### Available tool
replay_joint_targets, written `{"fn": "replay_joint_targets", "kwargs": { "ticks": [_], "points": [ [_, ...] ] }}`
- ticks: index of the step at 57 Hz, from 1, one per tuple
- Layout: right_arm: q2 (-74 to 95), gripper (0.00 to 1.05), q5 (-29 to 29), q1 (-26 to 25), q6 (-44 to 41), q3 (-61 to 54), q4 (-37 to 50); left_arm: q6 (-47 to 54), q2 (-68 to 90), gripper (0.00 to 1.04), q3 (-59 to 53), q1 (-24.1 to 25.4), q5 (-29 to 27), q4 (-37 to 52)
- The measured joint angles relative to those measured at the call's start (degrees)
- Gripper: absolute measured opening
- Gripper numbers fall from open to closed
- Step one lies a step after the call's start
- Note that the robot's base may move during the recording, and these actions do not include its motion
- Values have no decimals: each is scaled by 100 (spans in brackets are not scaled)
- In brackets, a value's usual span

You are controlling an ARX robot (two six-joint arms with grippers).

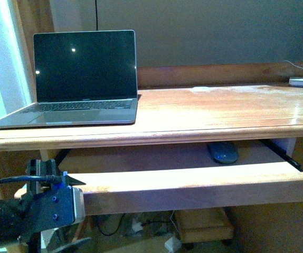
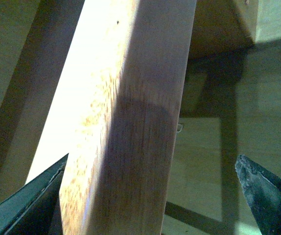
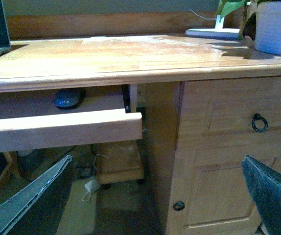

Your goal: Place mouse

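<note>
Far left: laptop [image 1: 85, 79] stands open, screen dark, on the wooden desk surface [image 1: 209, 105], at its left end.

Lower left: left gripper [image 2: 152, 196] is at the left end of the pull-out tray's front rail [image 1: 193, 184]. Its jaws are apart and straddle the rail. One finger [image 2: 28, 205] lies just beside the board's lit face; the other [image 2: 265, 193] is clear of it.

Centre-right: mouse [image 1: 223, 153] lies on the tray [image 1: 141, 157], under the overhanging surface and behind the front rail, towards the tray's right end. Neither gripper touches it. The right wrist view shows the same position [image 3: 68, 98].

Right: right gripper [image 3: 152, 196] has its jaws wide apart with nothing between them. It faces the desk cabinet, below the drawer with a ring pull [image 3: 259, 122]. A white pot [image 3: 277, 27] stands on the surface above.
</note>
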Motion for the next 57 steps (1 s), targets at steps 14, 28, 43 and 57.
{"fn": "replay_joint_targets", "kwargs": {
  "ticks": [14, 28, 43, 57],
  "points": [
    [0, 104, 0, 0, 0, 0, 0, -964, -697, 97, -645, -356, -7, -136],
    [0, 104, 0, 0, 0, 0, 0, -2212, -1394, 97, -1224, -883, 61, -177],
    [0, 104, 0, 0, 0, 0, 0, -4631, -1801, 97, -1445, -1215, -470, 850],
    [0, 104, 0, 0, 0, 0, -2, -6758, -2791, 97, -1213, -1255, -1587, 907]
  ]
}}
